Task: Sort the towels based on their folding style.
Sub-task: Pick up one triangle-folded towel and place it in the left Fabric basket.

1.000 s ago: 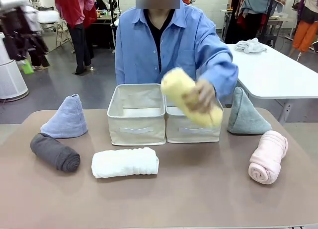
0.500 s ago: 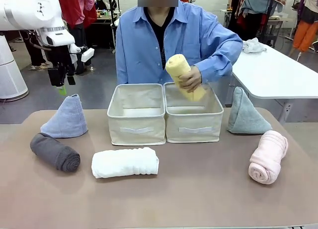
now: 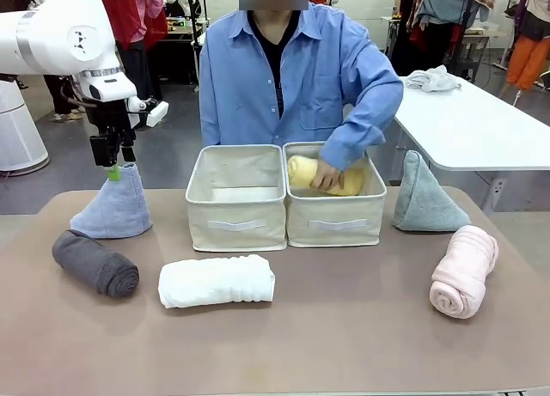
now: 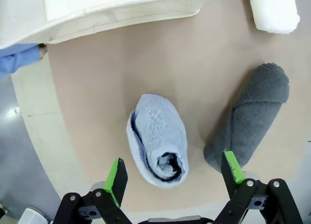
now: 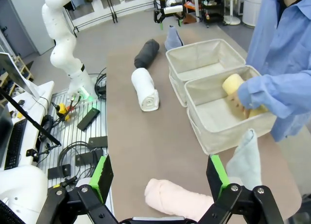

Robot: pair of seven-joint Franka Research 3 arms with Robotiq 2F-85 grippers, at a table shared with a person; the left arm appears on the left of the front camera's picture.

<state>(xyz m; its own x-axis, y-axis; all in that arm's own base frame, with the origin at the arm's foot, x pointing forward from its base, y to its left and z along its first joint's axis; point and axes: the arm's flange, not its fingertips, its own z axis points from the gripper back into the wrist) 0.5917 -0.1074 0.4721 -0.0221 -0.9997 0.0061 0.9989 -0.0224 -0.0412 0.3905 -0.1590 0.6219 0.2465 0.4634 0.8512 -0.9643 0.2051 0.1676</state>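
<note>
Grey floor [image 3: 163, 168], white table [image 3: 481, 130] behind

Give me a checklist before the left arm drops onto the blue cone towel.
1. Left gripper open: ok.
2. Light blue cone towel upright, between the fingers: ok.
3. Dark grey roll clear of the nearer finger: cannot tell, it lies close.
4. Left box empty: ok.
5. Person's hand away from the left box, in the right box on the yellow roll: ok.
</note>
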